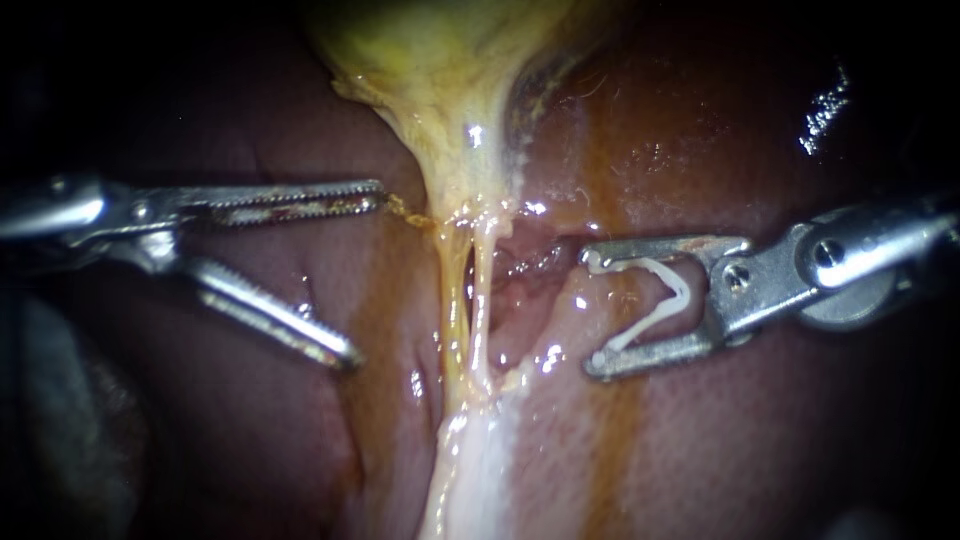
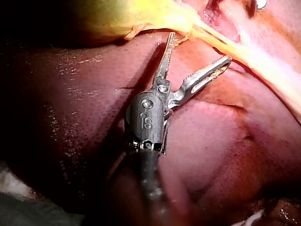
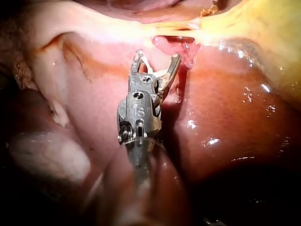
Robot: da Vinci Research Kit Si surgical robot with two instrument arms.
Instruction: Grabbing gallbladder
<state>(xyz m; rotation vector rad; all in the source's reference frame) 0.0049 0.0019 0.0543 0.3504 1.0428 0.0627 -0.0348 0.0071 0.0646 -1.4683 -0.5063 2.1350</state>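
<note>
The yellow gallbladder (image 1: 440, 70) hangs from the upper middle of the endoscope view and narrows into pale tubes (image 1: 472, 300) running downward. My left instrument (image 1: 365, 272) comes in from the left with toothed jaws open. Its upper jaw tip rests by a yellow strand at the gallbladder's narrow end, and nothing lies between the jaws. In the left wrist view the left instrument (image 2: 200, 47) has one jaw tip touching the edge of the gallbladder (image 2: 117, 19). My right instrument (image 1: 592, 310) stands right of the tubes, its wide jaws holding a white clip (image 1: 665, 300).
Dark red liver (image 1: 250, 430) surrounds the tubes on both sides, wet and glistening at the upper right. In the right wrist view the right instrument (image 3: 158, 55) points at pink tissue under the gallbladder (image 3: 263, 23), with liver (image 3: 225, 108) beside it.
</note>
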